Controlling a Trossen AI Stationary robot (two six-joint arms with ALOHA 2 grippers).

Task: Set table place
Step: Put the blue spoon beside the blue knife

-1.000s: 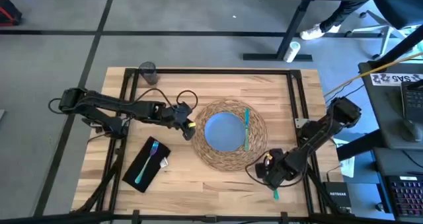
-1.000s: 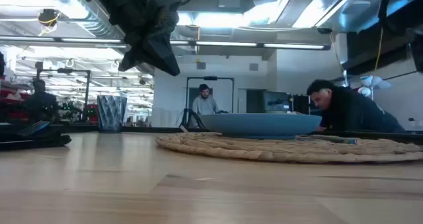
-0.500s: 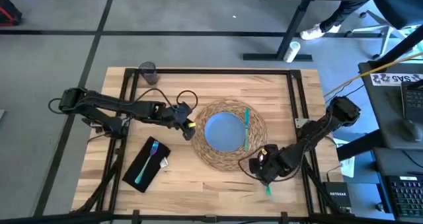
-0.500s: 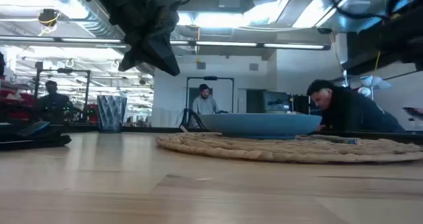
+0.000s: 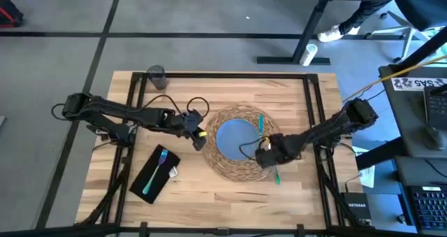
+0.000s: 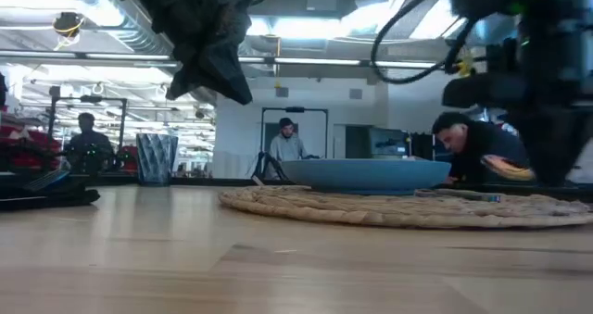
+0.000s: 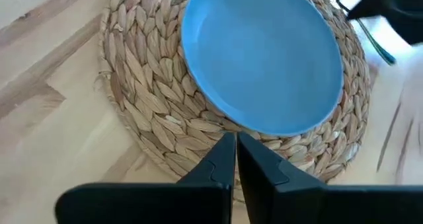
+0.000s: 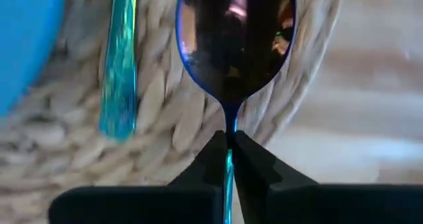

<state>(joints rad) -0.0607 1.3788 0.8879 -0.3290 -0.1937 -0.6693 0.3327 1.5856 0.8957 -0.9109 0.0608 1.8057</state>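
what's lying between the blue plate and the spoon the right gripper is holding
A teal utensil lies on the straw placemat between the blue plate and the spoon in the right gripper. The right wrist and high views show it.

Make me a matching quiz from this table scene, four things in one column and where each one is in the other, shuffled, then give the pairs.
Things
1. blue plate
2. grey glass
3. black napkin
4. spoon

Places
A. at a far corner of the table
B. held in the right gripper over the placemat's edge
C. centred on the woven placemat
D. on the table beside the placemat, with a teal fork on it

Pairs: 1-C, 2-A, 3-D, 4-B
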